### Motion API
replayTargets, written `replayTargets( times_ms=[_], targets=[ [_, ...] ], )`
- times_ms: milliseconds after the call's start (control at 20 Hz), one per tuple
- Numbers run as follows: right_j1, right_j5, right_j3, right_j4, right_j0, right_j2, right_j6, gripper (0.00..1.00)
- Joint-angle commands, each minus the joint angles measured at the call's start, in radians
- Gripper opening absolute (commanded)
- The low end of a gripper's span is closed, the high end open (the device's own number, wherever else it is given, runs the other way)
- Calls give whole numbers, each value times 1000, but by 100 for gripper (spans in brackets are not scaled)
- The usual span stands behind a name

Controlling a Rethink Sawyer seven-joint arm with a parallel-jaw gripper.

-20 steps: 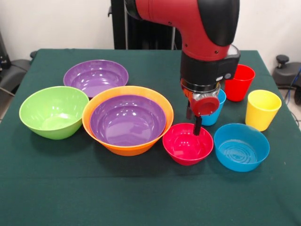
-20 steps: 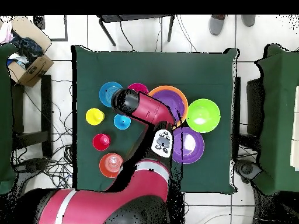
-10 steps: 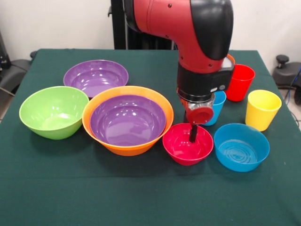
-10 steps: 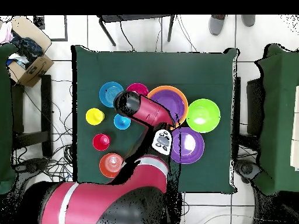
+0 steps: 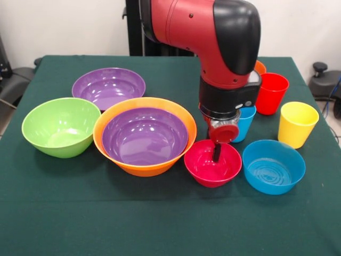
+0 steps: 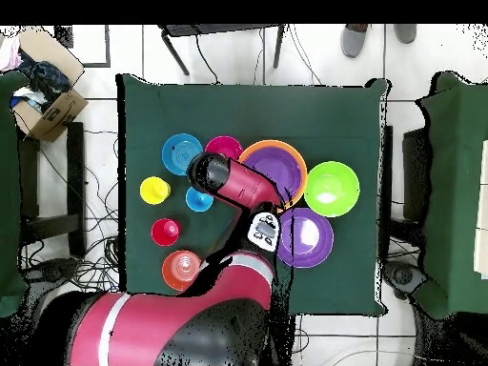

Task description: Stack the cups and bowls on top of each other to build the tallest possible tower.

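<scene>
My gripper (image 5: 217, 152) reaches down into the small pink-red bowl (image 5: 205, 166), at its far rim. One large purple bowl (image 5: 145, 136) sits nested in the large orange bowl (image 5: 139, 169). The other purple bowl (image 5: 108, 87) and the lime green bowl (image 5: 61, 127) stand apart. The small blue bowl (image 5: 274, 166) is beside the pink-red one. The blue cup (image 5: 243, 125) stands just behind my gripper, with the red cup (image 5: 272, 93) and the yellow cup (image 5: 297, 124) nearby. The small orange bowl (image 6: 180, 270) is mostly hidden by the arm in the front view.
The green table (image 5: 160, 224) ends close behind the cups. In the overhead view a cardboard box (image 6: 43, 95) sits off the table, and a person's shoes (image 6: 360, 38) show at the top edge.
My gripper has come down and slightly toward the large orange bowl, from above the blue cup's side into the pink-red bowl. The bowls and cups have not moved.
</scene>
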Motion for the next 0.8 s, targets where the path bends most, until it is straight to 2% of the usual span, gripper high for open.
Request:
replayTargets(
  times_ms=[50,200,550,800],
  targets=[
    [19,-11,-9,-15,30,40,103,0],
    [19,17,-17,-22,29,38,90,0],
    [19,16,-17,-21,30,38,88,0],
    [10,5,4,11,15,73,110,0]
  ],
)
